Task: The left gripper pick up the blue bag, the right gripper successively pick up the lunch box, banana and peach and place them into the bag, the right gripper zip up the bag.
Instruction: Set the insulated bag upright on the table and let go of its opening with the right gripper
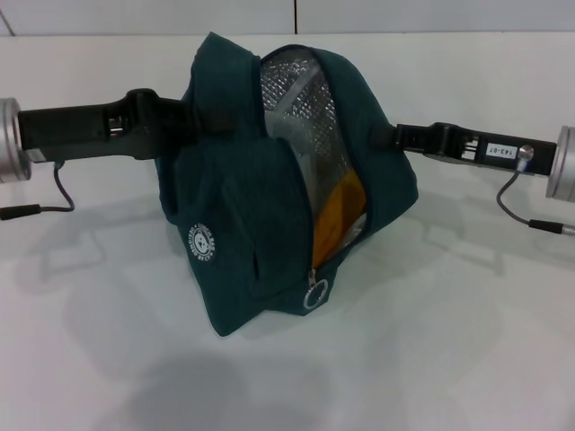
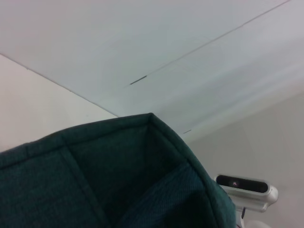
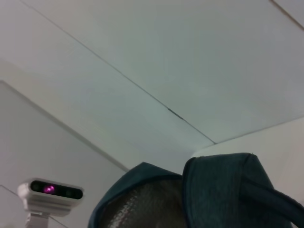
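The blue bag [image 1: 234, 224] is held up between my two arms in the head view, tilted, with its lower corner near the white table [image 1: 467, 341]. Its zip is partly open and shows silver lining [image 1: 301, 108] and an orange-yellow thing [image 1: 341, 215] inside. A ring zip pull [image 1: 314, 296] hangs at the lower end of the opening. My left gripper [image 1: 184, 121] is shut on the bag's left side. My right gripper [image 1: 388, 136] is at the bag's right edge, its fingers hidden by fabric. No lunch box, banana or peach lies on the table. The bag fabric fills much of the lower half of the left wrist view [image 2: 95, 175] and shows in the right wrist view [image 3: 228, 190].
The white table stretches all around the bag, with a white wall behind. A small camera on a stand shows in the left wrist view [image 2: 247, 187] and in the right wrist view [image 3: 50, 190]. Cables hang from both wrists [image 1: 63, 193].
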You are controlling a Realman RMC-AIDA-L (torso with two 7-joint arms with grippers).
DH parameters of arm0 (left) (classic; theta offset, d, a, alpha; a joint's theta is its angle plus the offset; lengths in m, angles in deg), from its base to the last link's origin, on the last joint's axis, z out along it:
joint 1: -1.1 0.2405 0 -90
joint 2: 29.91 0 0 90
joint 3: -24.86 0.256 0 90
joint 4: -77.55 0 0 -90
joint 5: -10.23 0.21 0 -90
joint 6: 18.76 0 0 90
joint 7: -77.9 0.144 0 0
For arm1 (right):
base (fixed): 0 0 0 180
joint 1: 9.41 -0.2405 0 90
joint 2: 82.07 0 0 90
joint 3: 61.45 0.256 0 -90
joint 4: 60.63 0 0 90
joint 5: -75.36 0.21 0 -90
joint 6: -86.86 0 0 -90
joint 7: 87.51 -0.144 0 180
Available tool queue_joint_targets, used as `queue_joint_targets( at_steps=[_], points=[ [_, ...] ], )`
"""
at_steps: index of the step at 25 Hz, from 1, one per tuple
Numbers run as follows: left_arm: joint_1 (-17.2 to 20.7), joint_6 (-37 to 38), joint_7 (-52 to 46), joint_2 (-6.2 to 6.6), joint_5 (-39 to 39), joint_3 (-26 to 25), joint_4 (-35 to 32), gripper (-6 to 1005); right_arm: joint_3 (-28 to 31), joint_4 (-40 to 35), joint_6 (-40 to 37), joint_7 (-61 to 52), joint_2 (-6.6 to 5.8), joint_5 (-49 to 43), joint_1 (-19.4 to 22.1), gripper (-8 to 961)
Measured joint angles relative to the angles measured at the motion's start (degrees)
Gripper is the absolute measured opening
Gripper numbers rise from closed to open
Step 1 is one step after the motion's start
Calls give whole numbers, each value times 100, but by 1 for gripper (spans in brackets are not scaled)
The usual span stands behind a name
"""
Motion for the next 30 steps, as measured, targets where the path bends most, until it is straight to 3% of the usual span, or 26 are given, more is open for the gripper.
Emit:
queue_joint_targets(
  at_steps=[12,15,21,26,30],
  points=[
    [-38,257,-1,-15,-5,9,6,74,19,-250,-858,613,-26,824,467,61],
    [-127,216,22,-69,-4,9,131,74,21,-597,-1117,623,-18,943,785,56],
    [-230,-163,69,-216,86,18,295,75,19,-644,-1299,673,-20,983,1046,55],
    [-246,-387,66,-326,328,33,308,75,19,-376,-1269,826,-23,938,1094,55],
    [-241,-419,50,-329,329,35,355,75,19,-313,-1257,857,-25,962,1096,54]
  ],
)
